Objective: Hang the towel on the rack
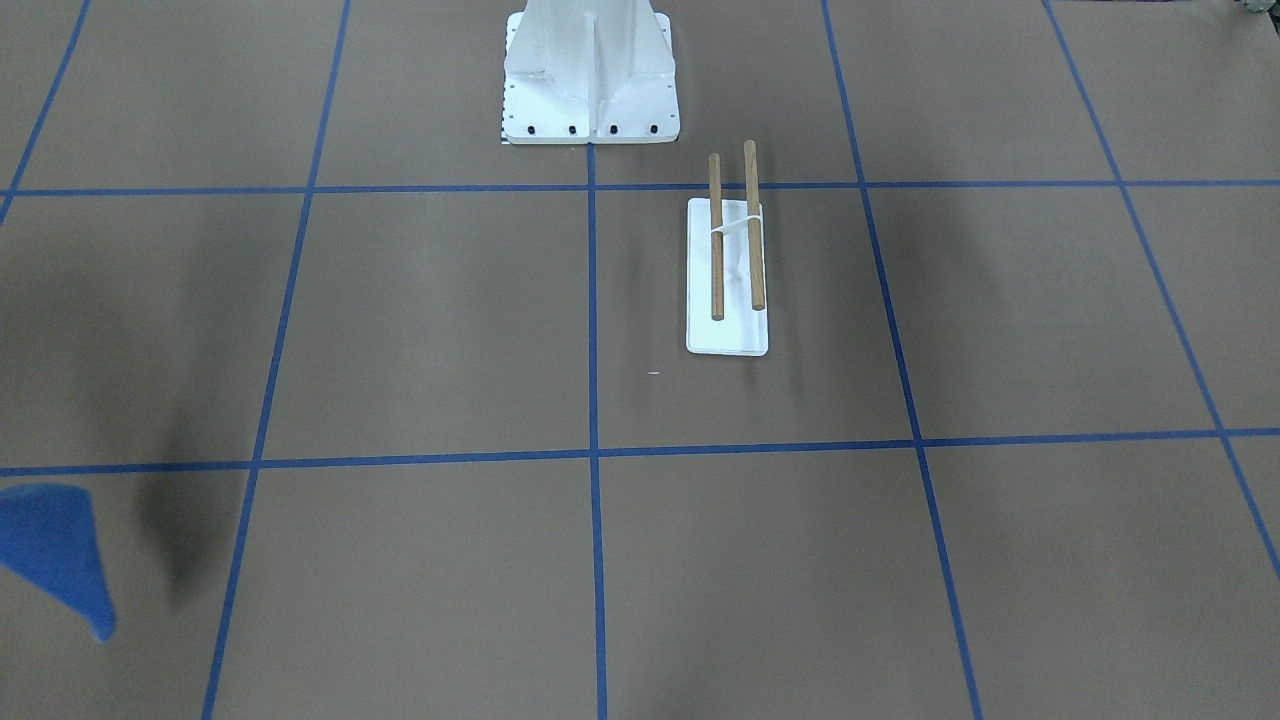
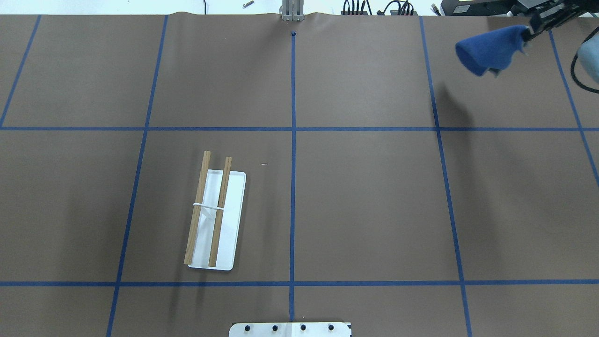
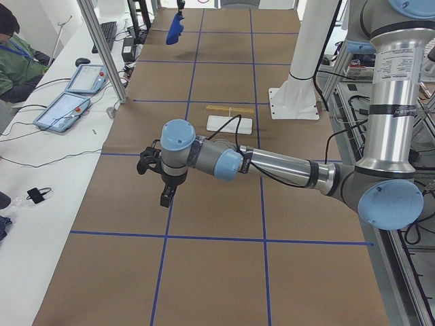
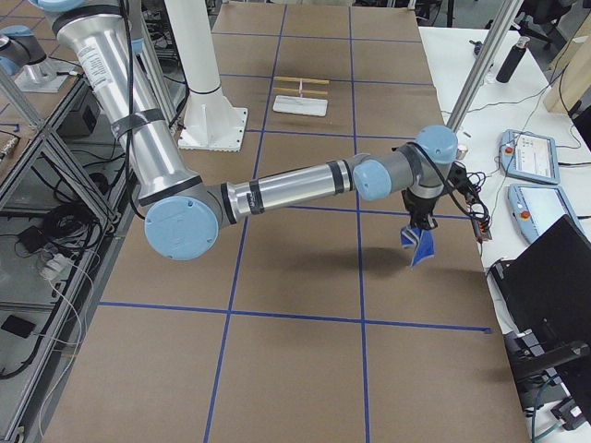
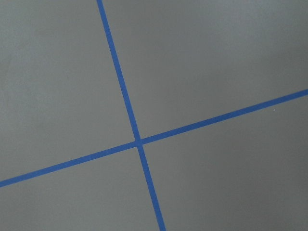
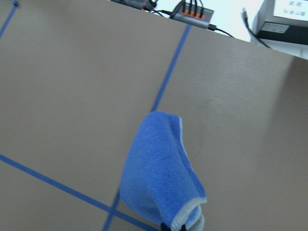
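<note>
The royal-blue towel [image 2: 491, 49] hangs bunched from my right gripper [image 2: 533, 30], which is shut on its top edge, high above the table's far right corner. It also shows in the front-facing view [image 1: 55, 555], the right side view [image 4: 423, 247] and the right wrist view [image 6: 159, 173]. The rack [image 2: 218, 220], two brown dowels on a white base plate, stands bare on the left half of the table, far from the towel; it also shows in the front-facing view [image 1: 727, 335]. My left gripper [image 3: 165, 197] hovers above the table, in the left side view only; I cannot tell whether it is open.
The large white bolted pedestal [image 1: 590, 70] stands at the robot's edge of the table, close to the rack. Blue tape lines grid the brown table. Operators' tablets [image 3: 64, 109] and cables lie on the white bench beyond the far edge.
</note>
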You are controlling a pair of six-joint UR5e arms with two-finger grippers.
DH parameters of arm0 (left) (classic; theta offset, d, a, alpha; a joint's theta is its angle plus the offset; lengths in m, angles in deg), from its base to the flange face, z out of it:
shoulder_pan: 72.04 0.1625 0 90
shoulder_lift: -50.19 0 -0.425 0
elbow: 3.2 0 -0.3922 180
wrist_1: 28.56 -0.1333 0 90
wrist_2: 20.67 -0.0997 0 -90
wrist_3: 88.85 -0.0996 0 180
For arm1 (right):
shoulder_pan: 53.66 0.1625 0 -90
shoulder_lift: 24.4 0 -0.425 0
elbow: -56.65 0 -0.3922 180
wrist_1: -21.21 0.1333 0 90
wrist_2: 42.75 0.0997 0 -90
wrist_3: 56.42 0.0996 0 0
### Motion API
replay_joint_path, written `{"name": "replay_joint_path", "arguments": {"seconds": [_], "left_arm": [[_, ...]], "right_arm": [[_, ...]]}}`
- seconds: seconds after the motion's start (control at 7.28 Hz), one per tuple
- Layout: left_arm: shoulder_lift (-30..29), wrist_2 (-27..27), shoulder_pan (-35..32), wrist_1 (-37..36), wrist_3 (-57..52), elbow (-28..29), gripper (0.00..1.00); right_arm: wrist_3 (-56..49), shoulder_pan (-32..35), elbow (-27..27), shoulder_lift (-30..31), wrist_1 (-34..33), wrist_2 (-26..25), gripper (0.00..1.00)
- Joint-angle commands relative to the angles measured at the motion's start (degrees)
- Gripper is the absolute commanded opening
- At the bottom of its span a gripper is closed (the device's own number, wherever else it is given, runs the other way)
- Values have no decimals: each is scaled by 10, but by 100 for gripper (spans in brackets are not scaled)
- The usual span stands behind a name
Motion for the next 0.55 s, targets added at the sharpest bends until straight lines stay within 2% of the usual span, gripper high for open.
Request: {"name": "replay_joint_path", "arguments": {"seconds": [0.0, 0.27, 0.41], "left_arm": [[-36, 44, 8, 28, 42, 4, 99], [-39, 47, 32, 94, 80, -1, 99], [-68, 47, 53, 107, 135, 4, 99]], "right_arm": [[188, -82, -72, -52, 1, -15, 0], [359, -189, -116, -110, 2, -144, 0], [420, -233, -137, -124, 10, -191, 0]]}}
